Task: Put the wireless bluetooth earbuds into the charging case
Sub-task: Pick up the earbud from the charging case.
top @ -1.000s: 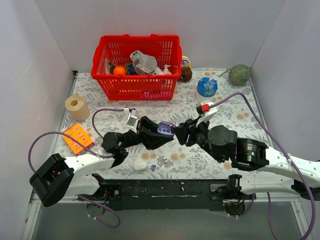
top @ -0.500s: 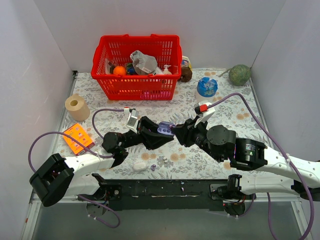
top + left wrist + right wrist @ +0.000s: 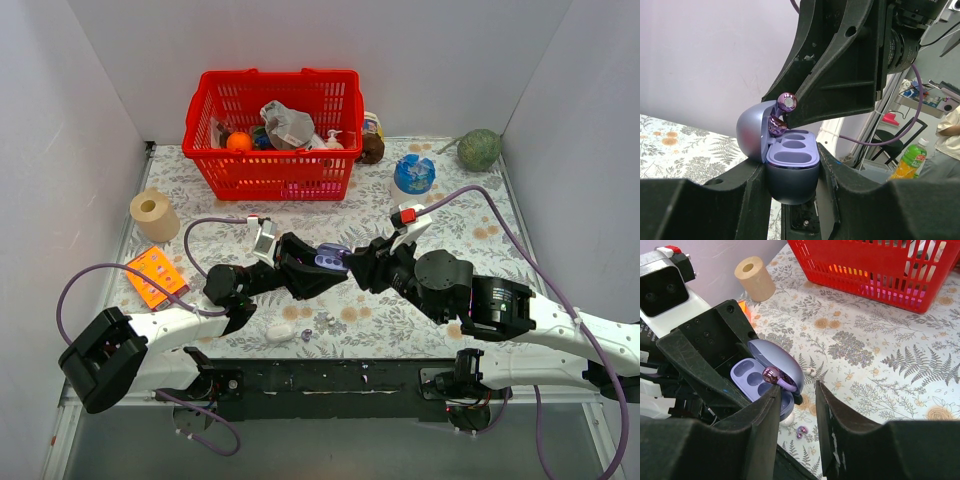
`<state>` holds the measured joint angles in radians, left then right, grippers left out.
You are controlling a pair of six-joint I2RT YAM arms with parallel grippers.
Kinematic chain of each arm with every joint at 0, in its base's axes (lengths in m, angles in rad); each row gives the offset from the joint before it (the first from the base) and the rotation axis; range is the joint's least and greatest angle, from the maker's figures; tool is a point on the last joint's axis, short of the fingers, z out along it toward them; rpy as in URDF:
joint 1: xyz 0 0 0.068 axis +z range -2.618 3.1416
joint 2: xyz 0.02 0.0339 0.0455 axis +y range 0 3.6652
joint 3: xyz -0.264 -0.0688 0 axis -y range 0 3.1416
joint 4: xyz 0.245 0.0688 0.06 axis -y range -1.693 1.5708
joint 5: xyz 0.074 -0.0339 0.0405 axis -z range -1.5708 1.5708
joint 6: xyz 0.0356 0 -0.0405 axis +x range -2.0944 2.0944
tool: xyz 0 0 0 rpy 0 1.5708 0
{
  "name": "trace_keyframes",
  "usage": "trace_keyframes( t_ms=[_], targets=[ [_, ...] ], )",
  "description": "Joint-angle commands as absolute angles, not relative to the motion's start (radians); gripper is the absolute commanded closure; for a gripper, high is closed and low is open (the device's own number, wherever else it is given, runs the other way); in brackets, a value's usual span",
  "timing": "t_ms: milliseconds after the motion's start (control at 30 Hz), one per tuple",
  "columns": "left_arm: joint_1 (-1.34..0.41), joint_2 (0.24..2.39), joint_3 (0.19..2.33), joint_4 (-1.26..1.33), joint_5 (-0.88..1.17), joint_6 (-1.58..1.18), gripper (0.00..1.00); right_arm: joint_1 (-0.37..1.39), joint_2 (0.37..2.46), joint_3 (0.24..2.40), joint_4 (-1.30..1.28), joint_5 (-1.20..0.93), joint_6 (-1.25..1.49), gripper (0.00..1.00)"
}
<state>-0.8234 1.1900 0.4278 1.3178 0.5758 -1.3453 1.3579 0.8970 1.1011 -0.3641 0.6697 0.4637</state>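
Observation:
My left gripper [image 3: 318,266] [image 3: 792,186] is shut on the lavender charging case [image 3: 331,260] [image 3: 792,165] and holds it above the table with the lid open. Three pale slots face up and look empty. A shiny purple earbud [image 3: 786,102] [image 3: 772,374] stands at the far slot, leaning on the lid, right at the tip of my right gripper's left finger. My right gripper [image 3: 352,264] [image 3: 796,390] is at the case, its jaws apart with nothing between them. A second purple earbud [image 3: 307,333] [image 3: 801,431] lies on the floral mat below.
A small white rounded piece [image 3: 280,331] lies by the loose earbud. A red basket [image 3: 272,135] of items stands at the back. A tape roll [image 3: 153,211] and an orange card [image 3: 156,275] are at left; a blue cup [image 3: 413,173] and a green ball [image 3: 479,149] at back right.
My right gripper has closed its jaws slightly. The left gripper and the case have stayed still.

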Motion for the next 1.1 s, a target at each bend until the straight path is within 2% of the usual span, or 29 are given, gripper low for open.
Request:
trace_keyframes(
  t_ms=[0,367,667,1067],
  targets=[
    [-0.834,1.158,0.449,1.433,0.572,-1.328,1.0,1.353,0.884,1.123,-0.354,0.699,0.446,0.59],
    [-0.848,1.16,0.468,1.353,0.592,-1.312,1.0,1.354,0.905,1.155,-0.365,0.71,0.411,0.6],
    [-0.851,1.146,0.479,1.278,0.597,-1.301,1.0,1.354,0.922,1.172,-0.368,0.709,0.385,0.76],
    [-0.851,1.146,0.472,1.262,0.586,-1.292,1.0,1.353,0.913,1.193,-0.388,0.712,0.377,0.77]
  ],
)
